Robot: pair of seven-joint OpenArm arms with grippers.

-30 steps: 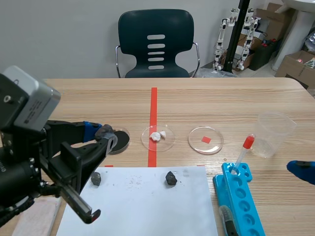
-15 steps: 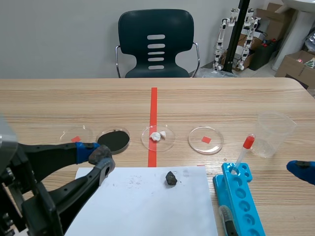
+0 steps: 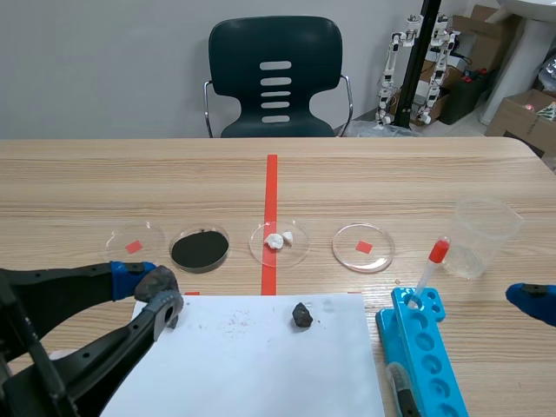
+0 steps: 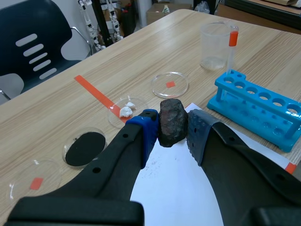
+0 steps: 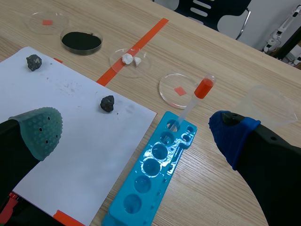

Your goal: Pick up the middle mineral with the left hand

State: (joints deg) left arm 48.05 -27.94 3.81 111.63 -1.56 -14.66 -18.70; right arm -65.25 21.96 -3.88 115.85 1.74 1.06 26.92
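Observation:
My left gripper hangs over the left side of the white paper, shut on a dark rough mineral. In the left wrist view that mineral is pressed between a blue pad and a dark grey one. A second dark mineral lies on the paper near its far edge. The right wrist view shows this one and another small mineral at the paper's far left corner. My right gripper is open to the right of the paper, holding nothing; only its blue tip shows in the scene view.
Beyond the paper stands a row of petri dishes: one with a red square, one with black powder, one with white pieces, another with a red square. A blue tube rack, red-capped tube and plastic cup stand right.
My left arm has moved a little to the left with the mineral still between its fingers. The small mineral on the paper's left is now hidden behind it in the scene view.

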